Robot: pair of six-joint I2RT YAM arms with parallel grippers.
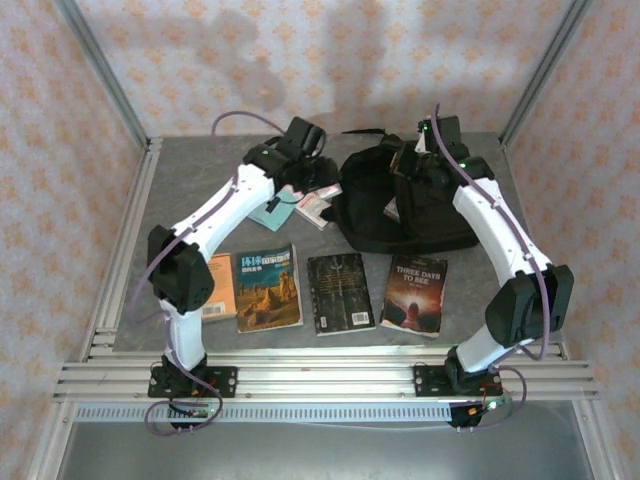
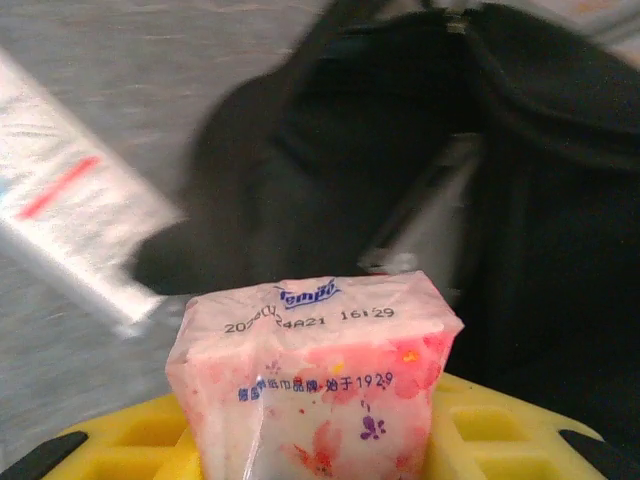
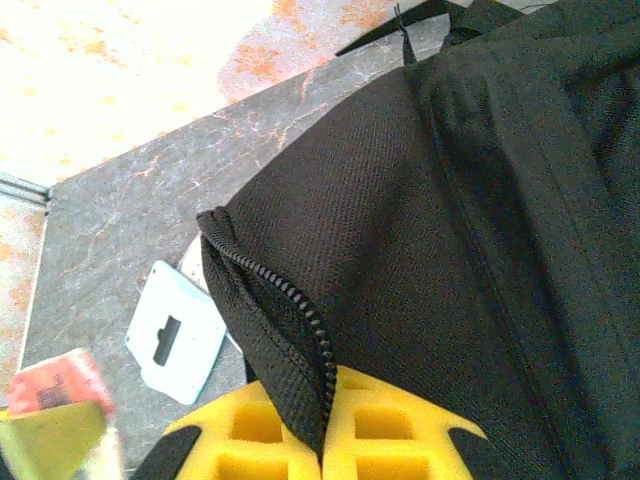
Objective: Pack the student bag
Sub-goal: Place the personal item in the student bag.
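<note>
Currently: loading step. Your left tool pinches a pink floral tissue pack, pointed at the dark mouth of the student bag, which sits toward the far right of the desk, behind a row of books. Your right tool is pressed together on the bag's zipper edge, seemingly holding the mouth open. Next move, as I judge it: carry the pack over the lip, well inside, then release (mind the zipper teeth). Unclear: the bag's interior is too dark to read; a white item at left is blurred; the pack's lower end is cut off.
</note>
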